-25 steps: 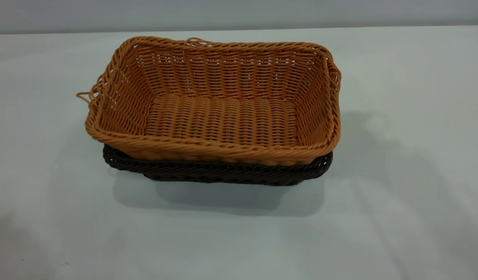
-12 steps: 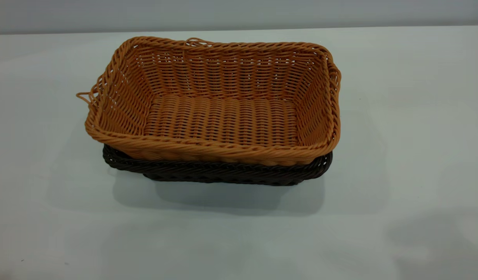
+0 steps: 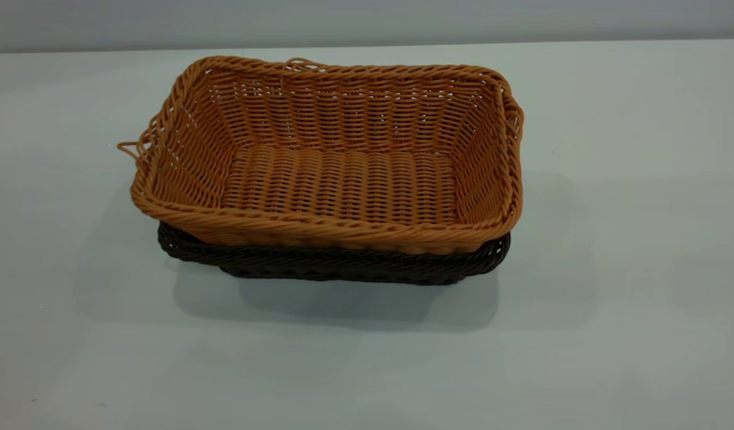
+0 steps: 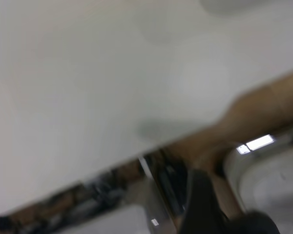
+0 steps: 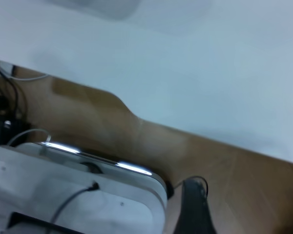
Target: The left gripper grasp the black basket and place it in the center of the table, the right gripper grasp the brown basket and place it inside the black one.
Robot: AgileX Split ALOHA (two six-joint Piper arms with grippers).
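Centrally on the white surface [image 3: 611,179], the brown basket [image 3: 337,179] sits nested inside the black basket [image 3: 343,266], whose dark rim shows beneath it. Neither hand appears in the outside view; whether their fingers are wide or narrow, I cannot tell.

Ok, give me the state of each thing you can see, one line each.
Orange-tan woven wicker basket: upright, empty, nested inside the dark one.
Dark brown-black woven wicker basket: upright on the table, holding the tan basket.
White-grey table: carries the stacked baskets near its centre.
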